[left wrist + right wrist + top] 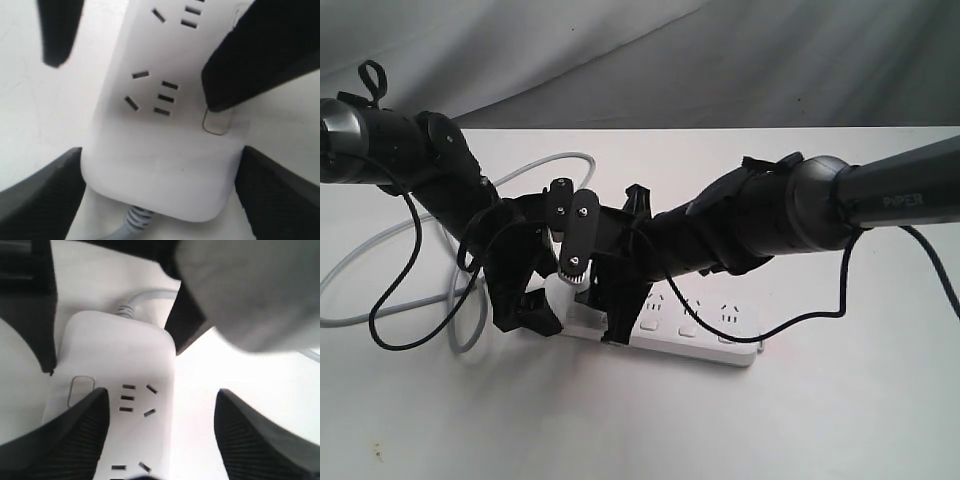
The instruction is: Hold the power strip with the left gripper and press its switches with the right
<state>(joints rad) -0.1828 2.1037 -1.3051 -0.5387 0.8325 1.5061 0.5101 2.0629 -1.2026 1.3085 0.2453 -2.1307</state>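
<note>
Two black grippers crowd the smooth, flat, round-ended white plastic power strip (695, 335). The left gripper (160, 155) clamps its cord end between matte jaws; the right gripper (161, 392), jaws spread, has one fingertip (235, 75) at a rounded-square white switch (216, 122).

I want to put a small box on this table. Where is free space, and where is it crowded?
Free: the broad bare table between the power strip and the near edge, and the band behind both arms. Crowded: the strip's cord end, where the left gripper and the right gripper meet, and the left side, where the grey cord loops.
</note>
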